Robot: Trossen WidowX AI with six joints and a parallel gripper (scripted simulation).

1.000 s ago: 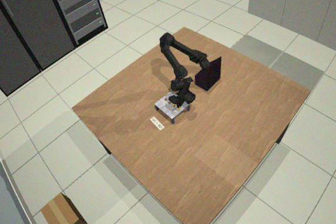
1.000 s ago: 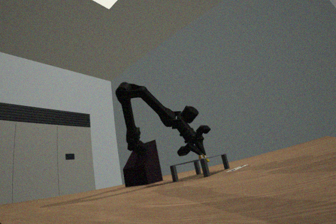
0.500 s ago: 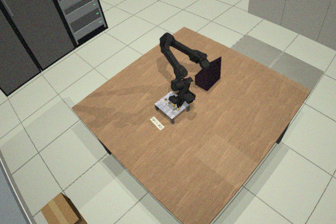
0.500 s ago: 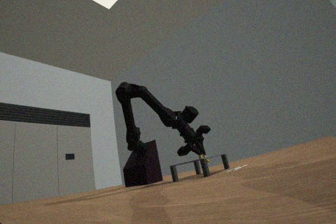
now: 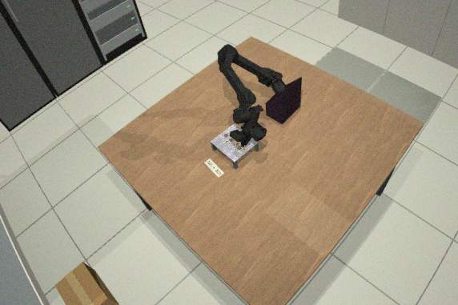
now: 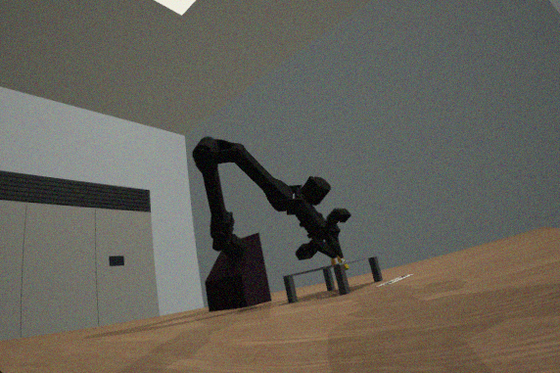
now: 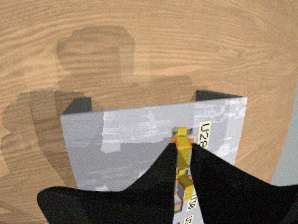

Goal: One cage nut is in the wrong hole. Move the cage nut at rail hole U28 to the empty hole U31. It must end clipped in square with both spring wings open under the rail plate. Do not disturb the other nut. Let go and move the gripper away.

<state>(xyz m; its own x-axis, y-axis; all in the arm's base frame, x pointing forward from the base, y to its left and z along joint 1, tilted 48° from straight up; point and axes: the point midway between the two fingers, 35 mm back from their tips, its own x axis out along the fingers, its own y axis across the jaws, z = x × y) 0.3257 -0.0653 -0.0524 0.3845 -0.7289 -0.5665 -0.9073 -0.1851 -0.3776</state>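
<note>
Gripper (image 5: 243, 144) (image 6: 340, 257) (image 7: 181, 148), pinching the U28 cage nut (image 7: 183, 150): lift squarely (neighbouring nut (image 7: 185, 186) close behind), keeping wings unsnagged.

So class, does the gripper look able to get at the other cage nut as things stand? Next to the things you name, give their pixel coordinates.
Probably not yet: the gripper (image 5: 244, 144) (image 6: 341, 257) (image 7: 181, 148) is shut on a yellow cage nut (image 7: 183, 145), though the other nut (image 7: 185, 186) looks uncovered between the dark fingers.
</note>
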